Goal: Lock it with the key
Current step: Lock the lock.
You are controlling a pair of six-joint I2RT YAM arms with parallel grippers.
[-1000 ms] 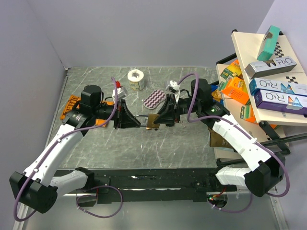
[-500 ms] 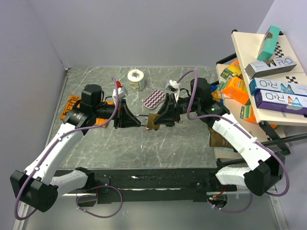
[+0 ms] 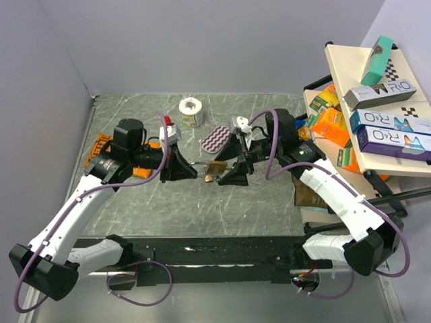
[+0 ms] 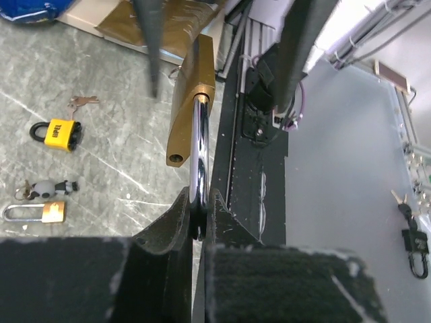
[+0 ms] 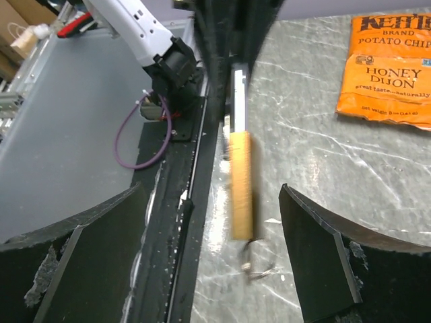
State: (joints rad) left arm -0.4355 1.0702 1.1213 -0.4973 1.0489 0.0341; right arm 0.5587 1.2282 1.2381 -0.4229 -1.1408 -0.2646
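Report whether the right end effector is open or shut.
Open. The right end effector holds its fingers wide apart in its wrist view, the brass padlock between them touching neither.

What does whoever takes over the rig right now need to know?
Left tool: shut on the shackle of the padlock, held above the table.
Right tool: open, one finger on each side of the padlock body, not touching.
Key: a blurred bit hangs at the body's end and may be the key.
Done: padlock picked up.
Left: shackle looks unseated (empty hole in the body). Close it, then turn the key.
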